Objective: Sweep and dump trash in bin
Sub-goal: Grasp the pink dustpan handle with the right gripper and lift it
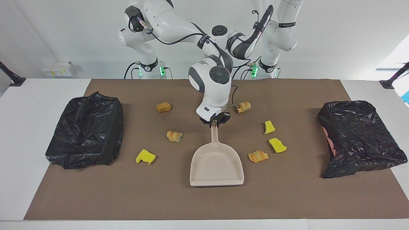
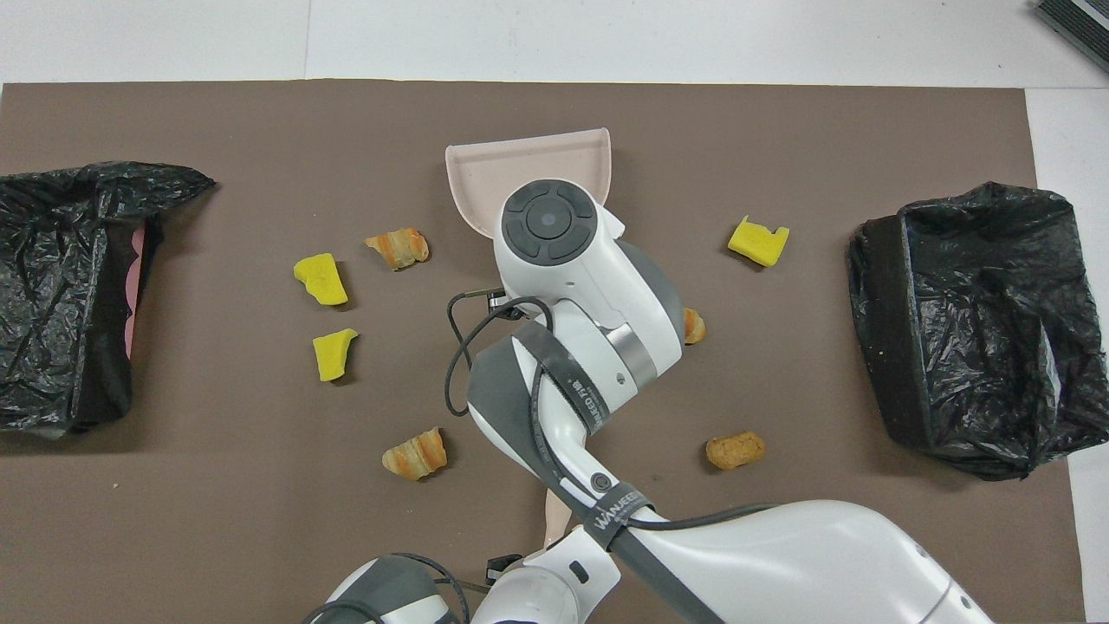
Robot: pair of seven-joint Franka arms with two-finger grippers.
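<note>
The right gripper (image 1: 214,123), at the facing view's centre, was clenched on the beige plastic dustpan's (image 1: 216,163) handle. The left gripper, closing, was hidden. Yellow and orange trash pieces (image 1: 258,156) were scattered around.

Smooth, matt pink plastic dustpan (image 1: 216,163); crinkled glossy black plastic bin liners (image 1: 85,129); matt brown paper-like mat (image 1: 159,198) on the counter; yellow chunks (image 1: 277,144) look spongy, perhaps foam.
</note>
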